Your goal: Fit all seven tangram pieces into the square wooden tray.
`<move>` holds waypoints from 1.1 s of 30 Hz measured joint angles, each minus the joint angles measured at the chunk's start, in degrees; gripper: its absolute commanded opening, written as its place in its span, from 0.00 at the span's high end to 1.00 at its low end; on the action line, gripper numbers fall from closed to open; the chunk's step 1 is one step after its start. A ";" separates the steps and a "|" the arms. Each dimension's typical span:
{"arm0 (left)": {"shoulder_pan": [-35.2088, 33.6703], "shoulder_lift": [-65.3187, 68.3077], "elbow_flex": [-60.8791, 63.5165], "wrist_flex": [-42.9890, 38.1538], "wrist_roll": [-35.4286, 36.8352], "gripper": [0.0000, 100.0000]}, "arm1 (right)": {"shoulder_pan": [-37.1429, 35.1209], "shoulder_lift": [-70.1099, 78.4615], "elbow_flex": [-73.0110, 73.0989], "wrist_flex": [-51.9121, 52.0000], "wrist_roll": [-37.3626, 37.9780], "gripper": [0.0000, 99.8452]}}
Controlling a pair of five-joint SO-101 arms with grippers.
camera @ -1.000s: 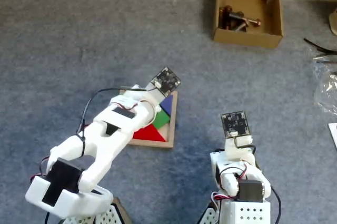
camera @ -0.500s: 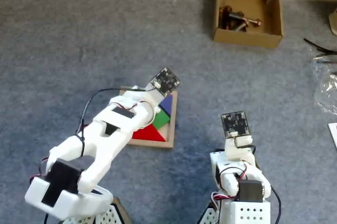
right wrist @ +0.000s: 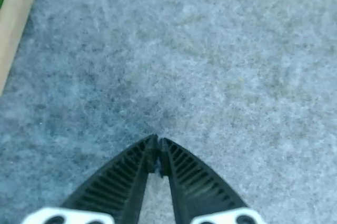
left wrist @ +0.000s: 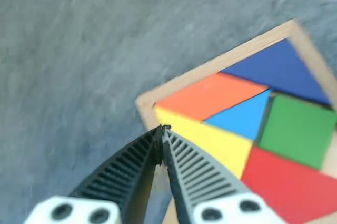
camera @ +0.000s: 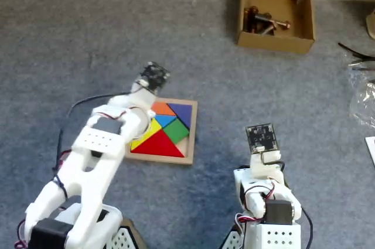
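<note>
White left arm [camera: 96, 143] extended, gripper [left wrist: 161, 129] closed over wooden tray [left wrist: 210, 66] corner.

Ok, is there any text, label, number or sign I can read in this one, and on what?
None can be read. The tangram pieces and the wooden tray are plain, with no print. The cardboard box shows no label. Any marks on the circuit boards at the wrists are too small to read.

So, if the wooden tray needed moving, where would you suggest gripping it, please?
Probably the wooden tray by its raised rim on the side facing the right gripper, coming straight down. It lies flat on the carpet, and beside the green piece there seems to be a bare strip for the inner finger.
</note>
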 measured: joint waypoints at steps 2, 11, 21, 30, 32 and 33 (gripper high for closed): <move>-2.46 0.00 0.00 1.76 0.09 0.98 | 0.00 0.00 0.00 0.00 0.00 0.99; -7.21 0.00 0.00 15.38 0.26 0.98 | 0.00 0.00 0.00 0.00 0.00 0.99; -7.21 -0.97 0.00 20.66 0.26 0.97 | 0.00 0.00 0.00 0.00 0.00 0.99; -7.21 -0.97 -1.76 27.69 6.51 0.76 | 0.00 0.00 0.00 0.00 0.00 0.99; -7.21 -0.97 -1.76 27.69 7.47 0.76 | 0.00 0.00 0.00 0.00 0.00 0.99; -7.21 -0.97 -1.76 27.69 7.56 0.76 | 0.00 0.00 0.00 0.00 0.00 0.99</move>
